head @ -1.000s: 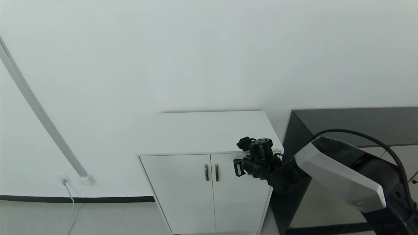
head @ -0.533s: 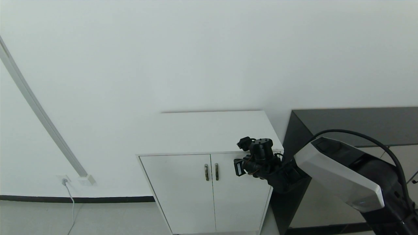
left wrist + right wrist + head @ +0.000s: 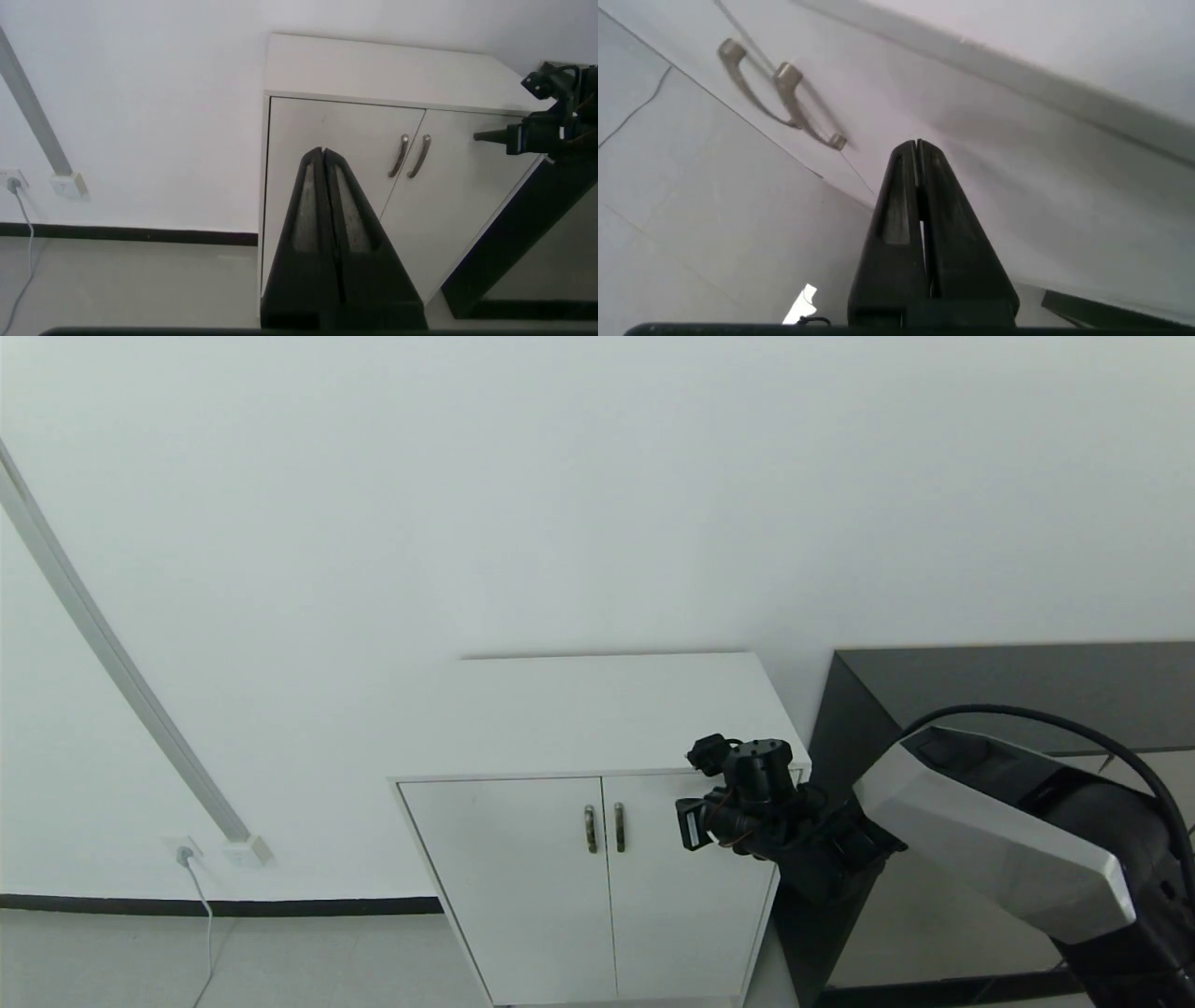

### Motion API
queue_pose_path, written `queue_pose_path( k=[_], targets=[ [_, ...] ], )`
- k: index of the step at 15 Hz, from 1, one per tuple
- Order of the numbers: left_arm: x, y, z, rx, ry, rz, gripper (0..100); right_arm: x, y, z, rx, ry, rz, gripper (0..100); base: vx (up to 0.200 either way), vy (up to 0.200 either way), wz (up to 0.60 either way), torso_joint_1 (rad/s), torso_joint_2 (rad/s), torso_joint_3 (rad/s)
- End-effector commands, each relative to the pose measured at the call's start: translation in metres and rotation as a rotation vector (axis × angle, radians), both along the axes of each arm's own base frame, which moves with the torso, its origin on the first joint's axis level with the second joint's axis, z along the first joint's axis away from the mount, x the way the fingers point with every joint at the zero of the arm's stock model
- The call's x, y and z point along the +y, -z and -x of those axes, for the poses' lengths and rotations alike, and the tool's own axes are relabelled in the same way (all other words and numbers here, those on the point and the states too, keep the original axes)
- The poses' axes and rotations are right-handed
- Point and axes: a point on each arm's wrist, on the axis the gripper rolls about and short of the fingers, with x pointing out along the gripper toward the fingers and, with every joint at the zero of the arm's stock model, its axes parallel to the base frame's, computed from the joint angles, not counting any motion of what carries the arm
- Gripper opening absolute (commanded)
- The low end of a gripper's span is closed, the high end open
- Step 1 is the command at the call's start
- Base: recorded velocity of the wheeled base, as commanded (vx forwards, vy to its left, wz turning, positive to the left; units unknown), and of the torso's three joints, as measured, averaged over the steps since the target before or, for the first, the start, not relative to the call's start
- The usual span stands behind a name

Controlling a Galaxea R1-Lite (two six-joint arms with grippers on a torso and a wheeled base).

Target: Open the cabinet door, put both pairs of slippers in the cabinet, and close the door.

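Observation:
A white cabinet [image 3: 597, 709] stands against the wall with both doors shut. Two metal handles [image 3: 604, 829] sit side by side at the middle seam, and appear again as handles [image 3: 411, 155] and handles [image 3: 780, 93]. My right gripper [image 3: 918, 149] is shut with nothing in it. It hovers in front of the right door's upper part, a short way right of the handles and pointing at them; from the left wrist it is the right gripper [image 3: 481, 137]. My left gripper [image 3: 322, 154] is shut and empty, held back from the cabinet's left door.
A dark grey cabinet [image 3: 1008, 691] stands a little apart from the white one on the right. At the left, a wall socket [image 3: 183, 851] with a hanging cable and a slanted conduit [image 3: 103, 644] run along the wall. Open floor lies left of the cabinet.
My right arm has drifted slightly right and down, a little farther from the handles. The cabinet doors stay shut.

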Motion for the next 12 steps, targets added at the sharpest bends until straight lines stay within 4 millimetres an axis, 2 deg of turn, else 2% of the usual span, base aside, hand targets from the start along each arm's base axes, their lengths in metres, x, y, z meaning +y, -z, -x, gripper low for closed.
queue_pose_path(
  k=[1, 4, 8, 11, 12],
  targets=[
    [0.000, 0.000, 0.000, -0.001, 0.000, 0.000, 0, -0.011, -0.029, 0.021, -0.043, -0.005, -0.026, 0, 0.000, 0.000, 0.00, 0.000, 0.00, 0.000],
    [0.000, 0.000, 0.000, 0.000, -0.001, 0.000, 0, -0.028, -0.050, 0.039, -0.072, 0.007, -0.043, 0, 0.000, 0.000, 0.00, 0.000, 0.00, 0.000],
    [0.000, 0.000, 0.000, 0.000, -0.001, 0.002, 0, -0.087, -0.090, 0.069, -0.125, 0.103, -0.067, 0, 0.000, 0.000, 0.00, 0.000, 0.00, 0.000],
    [0.000, 0.000, 0.000, -0.001, -0.001, 0.002, 0, -0.125, -0.105, 0.101, -0.145, 0.209, -0.046, 0, 0.000, 0.000, 0.00, 0.000, 0.00, 0.000],
    [0.000, 0.000, 0.000, -0.001, -0.001, 0.002, 0, -0.130, -0.107, 0.106, -0.156, 0.236, -0.031, 0, 0.000, 0.000, 0.00, 0.000, 0.00, 0.000]
  ],
)
